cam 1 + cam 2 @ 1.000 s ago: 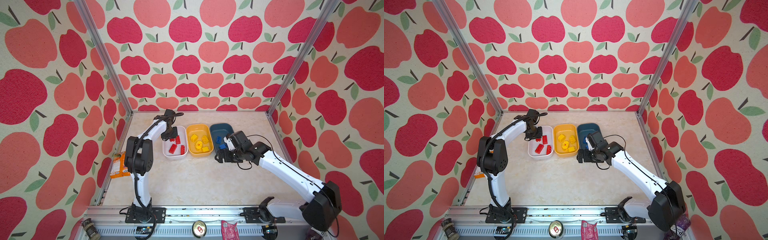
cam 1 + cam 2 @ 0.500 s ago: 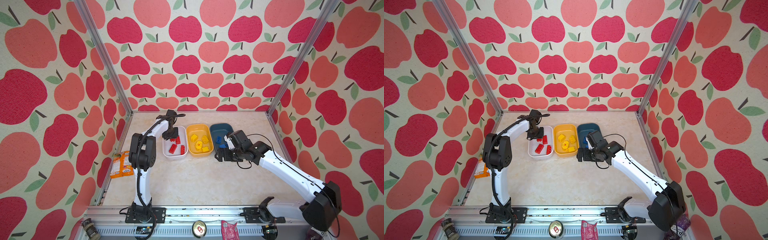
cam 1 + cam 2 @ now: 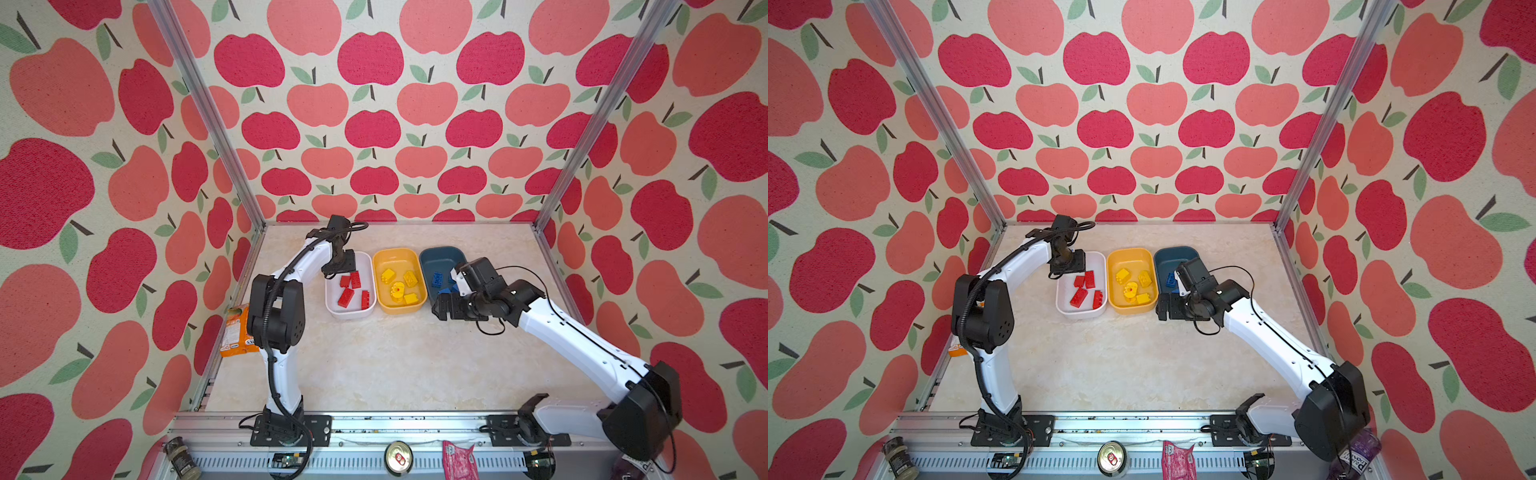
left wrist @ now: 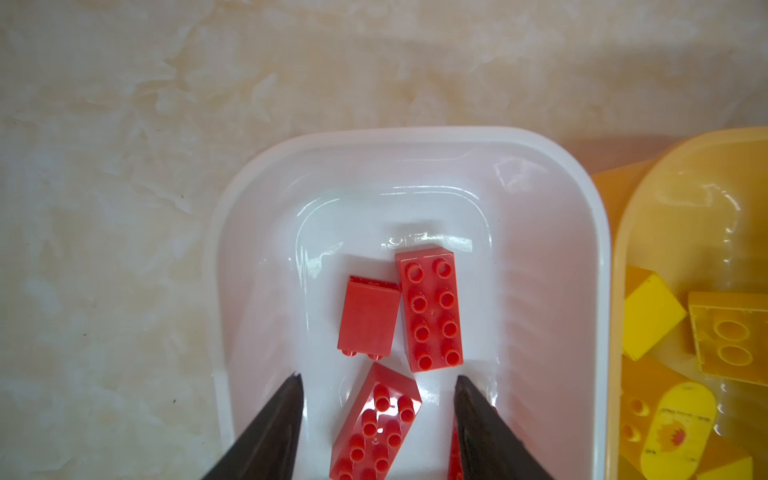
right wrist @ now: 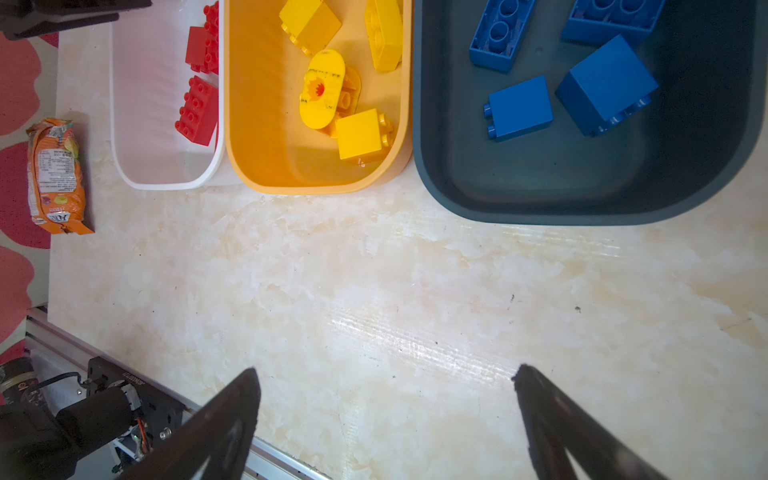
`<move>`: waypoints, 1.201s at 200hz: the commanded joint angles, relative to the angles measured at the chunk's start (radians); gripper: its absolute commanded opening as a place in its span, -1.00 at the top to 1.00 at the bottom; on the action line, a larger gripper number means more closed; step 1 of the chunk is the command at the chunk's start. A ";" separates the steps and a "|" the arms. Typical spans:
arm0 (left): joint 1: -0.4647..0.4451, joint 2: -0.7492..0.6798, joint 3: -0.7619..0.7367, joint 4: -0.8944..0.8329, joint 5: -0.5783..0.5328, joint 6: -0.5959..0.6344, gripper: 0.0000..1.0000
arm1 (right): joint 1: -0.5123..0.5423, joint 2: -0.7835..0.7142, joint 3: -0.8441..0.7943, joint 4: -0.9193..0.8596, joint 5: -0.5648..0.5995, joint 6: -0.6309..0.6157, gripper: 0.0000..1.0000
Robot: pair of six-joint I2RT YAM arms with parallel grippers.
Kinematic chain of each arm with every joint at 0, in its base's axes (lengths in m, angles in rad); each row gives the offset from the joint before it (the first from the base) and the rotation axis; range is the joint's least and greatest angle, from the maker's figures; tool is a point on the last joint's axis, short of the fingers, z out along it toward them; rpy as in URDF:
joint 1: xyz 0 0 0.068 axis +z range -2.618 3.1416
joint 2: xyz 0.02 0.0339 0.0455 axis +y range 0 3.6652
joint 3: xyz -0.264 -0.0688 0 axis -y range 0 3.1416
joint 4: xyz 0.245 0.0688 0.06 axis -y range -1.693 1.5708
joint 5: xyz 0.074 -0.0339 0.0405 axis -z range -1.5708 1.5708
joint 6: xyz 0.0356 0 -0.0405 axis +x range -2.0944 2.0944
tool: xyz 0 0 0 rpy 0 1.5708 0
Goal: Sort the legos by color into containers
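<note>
My left gripper (image 4: 377,377) over the white tub (image 4: 415,137), jaws apart, empty.
4 red legos (image 4: 432,307) lie in it, 1 just under my tips; right gripper (image 5: 386,370) spread wide, empty, over bare table (image 5: 415,291) near blue tub (image 5: 540,214) w/ blue legos (image 5: 519,108).
</note>
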 commanded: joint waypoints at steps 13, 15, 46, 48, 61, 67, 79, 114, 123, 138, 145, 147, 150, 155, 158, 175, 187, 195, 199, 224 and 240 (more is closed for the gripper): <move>-0.031 -0.153 -0.111 0.091 -0.027 -0.028 -0.29 | -0.049 -0.039 0.017 -0.015 0.031 -0.088 -0.99; -0.034 -0.162 -0.119 0.095 -0.027 -0.028 -0.29 | -0.053 -0.040 0.017 -0.013 0.030 -0.092 -0.99; -0.056 -0.293 -0.247 0.165 -0.048 -0.035 -0.34 | -0.115 -0.036 0.007 0.009 0.019 -0.148 -0.99; -0.057 -0.301 -0.256 0.170 -0.050 -0.036 -0.34 | -0.119 -0.036 0.006 0.012 0.019 -0.153 -0.99; -0.063 -0.359 -0.319 0.198 -0.064 -0.040 -0.36 | -0.147 -0.031 -0.002 0.032 0.017 -0.177 -0.99; -0.063 -0.387 -0.349 0.213 -0.070 -0.041 -0.37 | -0.160 -0.027 -0.005 0.042 0.015 -0.188 -0.99; -0.061 -0.438 -0.406 0.235 -0.082 -0.043 -0.39 | -0.186 -0.019 -0.012 0.064 0.014 -0.212 -0.99; -0.051 -0.569 -0.559 0.310 -0.115 -0.028 -0.53 | -0.252 0.003 -0.038 0.139 0.034 -0.286 -0.99; -0.043 -0.600 -0.597 0.332 -0.117 -0.022 -0.57 | -0.268 0.009 -0.047 0.164 0.043 -0.305 -0.99; -0.027 -0.644 -0.657 0.376 -0.124 -0.015 -0.67 | -0.294 0.018 -0.065 0.208 0.063 -0.336 -0.99; -0.019 -0.661 -0.682 0.396 -0.129 -0.009 -0.71 | -0.306 0.021 -0.074 0.230 0.075 -0.355 -0.99; -0.017 -0.665 -0.690 0.400 -0.130 -0.008 -0.72 | -0.309 0.021 -0.077 0.238 0.078 -0.361 -0.99; -0.012 -0.672 -0.702 0.411 -0.131 -0.006 -0.72 | -0.314 0.023 -0.082 0.249 0.080 -0.368 -0.99; -0.006 -0.680 -0.720 0.427 -0.134 -0.001 -0.75 | -0.325 0.026 -0.091 0.268 0.082 -0.379 -0.99; -0.002 -0.686 -0.731 0.438 -0.134 0.003 -0.77 | -0.331 0.027 -0.095 0.281 0.082 -0.386 -0.99; 0.020 -0.706 -0.788 0.502 -0.143 0.027 -0.81 | -0.371 0.034 -0.136 0.357 0.085 -0.417 -0.99; 0.033 -0.717 -0.829 0.558 -0.151 0.053 -0.82 | -0.400 0.040 -0.169 0.417 0.091 -0.435 -0.99; 0.043 -0.723 -0.854 0.597 -0.156 0.069 -0.83 | -0.417 0.043 -0.196 0.463 0.095 -0.447 -0.99; 0.048 -0.726 -0.867 0.620 -0.156 0.079 -0.83 | -0.425 0.044 -0.209 0.487 0.095 -0.453 -0.99; 0.098 -0.737 -0.937 0.736 -0.147 0.106 -0.83 | -0.464 0.048 -0.307 0.661 0.120 -0.510 -0.99; 0.127 -0.738 -0.982 0.816 -0.139 0.137 -0.83 | -0.504 0.063 -0.359 0.755 0.114 -0.520 -0.99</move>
